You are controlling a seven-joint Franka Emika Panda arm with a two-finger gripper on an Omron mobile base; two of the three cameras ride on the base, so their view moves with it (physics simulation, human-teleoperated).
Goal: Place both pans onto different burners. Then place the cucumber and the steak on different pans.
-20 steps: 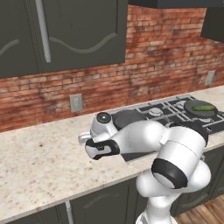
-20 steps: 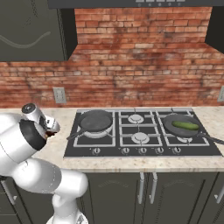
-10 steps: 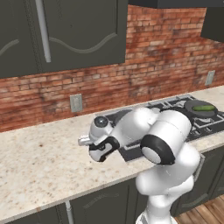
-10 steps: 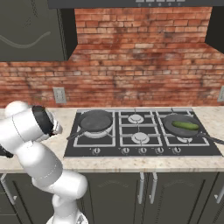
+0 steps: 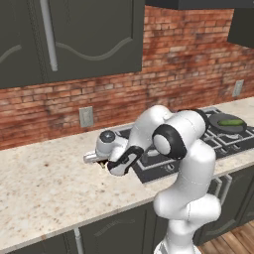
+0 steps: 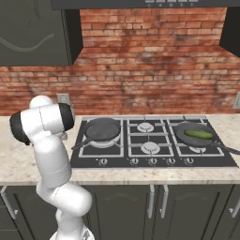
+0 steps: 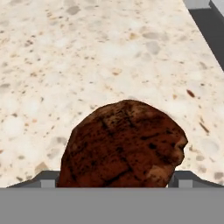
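The claw [image 5: 104, 162] has come down to the surface [image 5: 44, 183] left of the cooktop [image 6: 154, 161] over the last second, and its jaws, which stood fully spread, have begun to draw in around the steak [image 7: 122, 146]. In the hand view the meat sits between the two tips, which flank it low on either side, so the jaws are wide and closing; whether they press it yet I cannot tell. That suggests the pickup of the steak is under way. It lies on the surface just left of the cooktop. Its long axis runs roughly across the gap between the tips, with a blunter, slightly paler end toward the right of the hand view. One pan [image 6: 102, 130] sits bare on the left burner, the other pan [image 6: 194, 133] carries the cucumber [image 6: 198, 134].
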